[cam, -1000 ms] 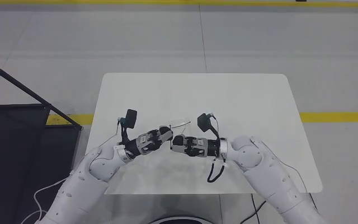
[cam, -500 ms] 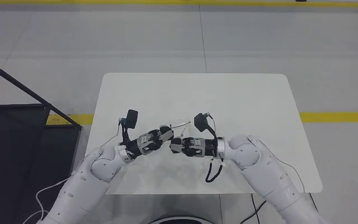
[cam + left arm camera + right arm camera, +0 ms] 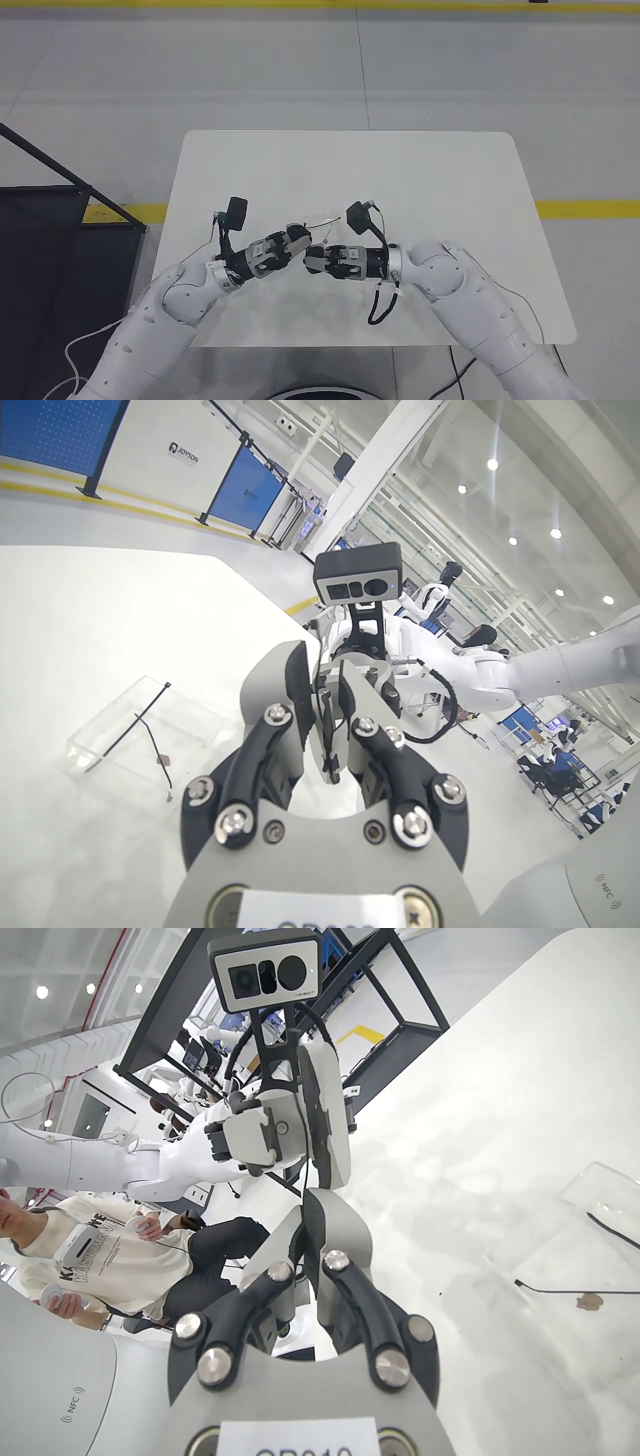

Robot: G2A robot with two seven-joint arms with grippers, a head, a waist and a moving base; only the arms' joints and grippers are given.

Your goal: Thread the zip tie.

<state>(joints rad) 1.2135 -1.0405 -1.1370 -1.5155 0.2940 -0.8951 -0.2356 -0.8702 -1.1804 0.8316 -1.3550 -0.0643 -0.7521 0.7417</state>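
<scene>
The two tools meet tip to tip above the near middle of the counter (image 3: 450,200), the left tool (image 3: 322,692) on the left and the right tool (image 3: 306,1210) on the right. The right tool is pinched together on the zip tie (image 3: 326,720). Its thin black strap runs from that tip straight across into the left tool, long axis along the line between them. The left tool does not clamp the strap. The tie's head and free end are hidden, so threading progress is unclear. Spare ties (image 3: 132,725) lie in a clear tray (image 3: 195,720) just beyond.
</scene>
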